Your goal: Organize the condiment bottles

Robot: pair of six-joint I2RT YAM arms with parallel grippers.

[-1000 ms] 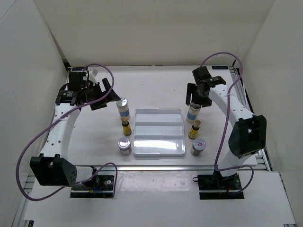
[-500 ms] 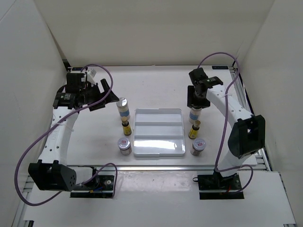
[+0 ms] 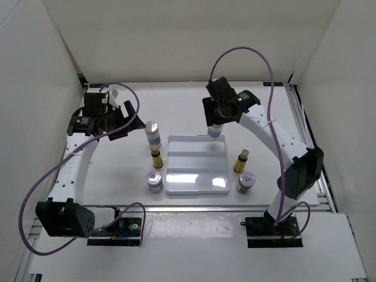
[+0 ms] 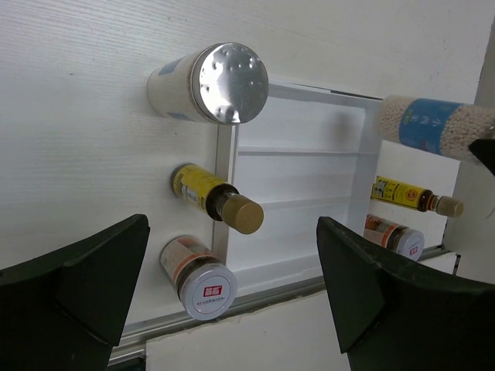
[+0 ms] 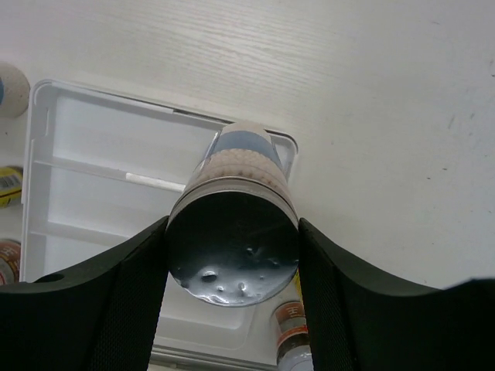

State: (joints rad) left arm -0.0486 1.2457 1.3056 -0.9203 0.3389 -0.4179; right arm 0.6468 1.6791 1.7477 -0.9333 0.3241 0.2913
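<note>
Top view: my right pincer partly closed, clamped on tall white bottle. Bottle upright at far edge of tray; touching tray or not, could not tell. My left pincer gaped wide, empty, near second white bottle.
Left wrist: amber bottle and jar stood beside tray's left rim.
Right wrist: both fingers pressed bottle's sides, cap toward lens.

In the right wrist view the white bottle hides part of the tray, and 1 amber bottle is cut off at the left edge.
</note>
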